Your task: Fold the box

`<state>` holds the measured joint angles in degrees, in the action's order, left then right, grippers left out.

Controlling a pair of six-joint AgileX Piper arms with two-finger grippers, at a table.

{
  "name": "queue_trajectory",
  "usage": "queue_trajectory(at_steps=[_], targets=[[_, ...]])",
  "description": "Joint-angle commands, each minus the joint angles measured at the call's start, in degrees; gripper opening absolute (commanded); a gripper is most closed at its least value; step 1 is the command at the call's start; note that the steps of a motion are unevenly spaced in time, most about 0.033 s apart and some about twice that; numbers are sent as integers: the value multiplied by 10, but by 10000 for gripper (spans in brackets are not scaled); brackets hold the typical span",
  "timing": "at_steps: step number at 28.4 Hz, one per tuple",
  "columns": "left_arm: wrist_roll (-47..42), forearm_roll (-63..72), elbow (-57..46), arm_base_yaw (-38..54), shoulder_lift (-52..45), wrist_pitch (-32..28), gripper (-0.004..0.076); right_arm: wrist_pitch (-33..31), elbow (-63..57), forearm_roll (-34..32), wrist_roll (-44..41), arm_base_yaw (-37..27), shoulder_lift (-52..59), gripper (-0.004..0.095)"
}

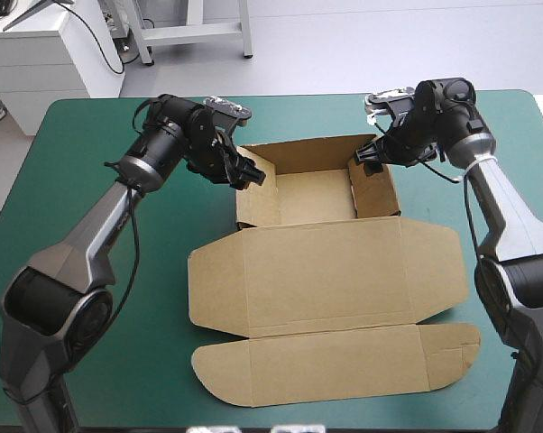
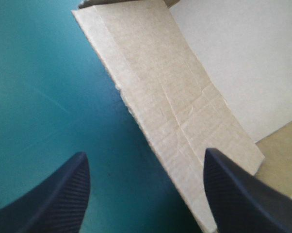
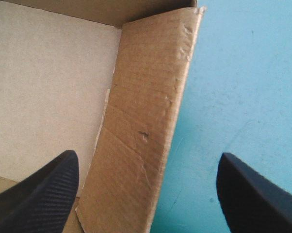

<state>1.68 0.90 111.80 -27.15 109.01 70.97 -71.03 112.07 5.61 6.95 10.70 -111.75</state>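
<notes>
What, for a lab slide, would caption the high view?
Left gripper and right gripper, both open, at the raised side walls of the brown box, lid flat on the teal-green table.

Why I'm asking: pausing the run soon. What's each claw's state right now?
Left claw: open, astride one wall of the box.
Right claw: open, astride the opposite wall.

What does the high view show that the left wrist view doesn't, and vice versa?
Only the high view: the whole box, an open tray at the far side with its lid flat toward the near edge, and the right gripper at the tray's right wall.
Only the left wrist view: the left gripper is open, with the left wall between its fingers; the board shows creases.
Both: that left wall, the tray floor and the teal-green cover.
</notes>
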Motion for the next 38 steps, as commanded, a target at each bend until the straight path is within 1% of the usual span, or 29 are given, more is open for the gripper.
queue_trajectory(at_steps=[1, 3, 4, 5, 6, 7, 10, 13, 17, 22, 26, 31, 35, 36, 38], targets=[[-1, -2, 18, 0, -73, 7, 454, -3, 19, 0, 4, -1, 39, 727], [0, -2, 18, 0, -101, 29, 379, -3, 19, 13, 3, -1, 40, 727], [1, -2, 15, 0, -116, 29, 337, -3, 19, 18, 3, -1, 40, 727], [4, -2, 14, 0, -132, 29, 280, -3, 19, 23, 3, -1, 40, 727], [6, -2, 11, 0, -148, 29, 206, -3, 19, 26, 3, -1, 40, 727], [8, -2, 8, 0, -160, 29, 170, -3, 19, 27, 3, -1, 40, 727], [14, -1, -9, 0, -205, 29, -1, -3, 19, 27, 3, -1, 39, 727], [29, -1, -56, 0, -261, 29, -8, -3, 19, 26, 3, -1, 39, 727], [29, -2, -161, 0, -349, 29, -8, -3, 19, 24, 3, -1, 39, 727], [29, -2, -340, 0, -470, 29, -8, -3, 13, 21, 1, -1, 37, 727], [22, -2, -475, 0, -557, 27, -8, 0, -21, 5, 11, -1, 37, 727], [-13, -2, -586, 0, -653, -8, -8, 16, -51, -3, 11, -1, 36, 724], [-34, -2, -654, 0, -708, -28, -8, 0, -50, 2, 27, -1, 23, 722], [-44, -2, -683, 0, -726, -29, -8, -3, -50, 13, 29, -1, 12, 722], [-50, 1, -704, 0, -740, -28, -8, -1, -50, 32, 29, -1, 1, 722]])
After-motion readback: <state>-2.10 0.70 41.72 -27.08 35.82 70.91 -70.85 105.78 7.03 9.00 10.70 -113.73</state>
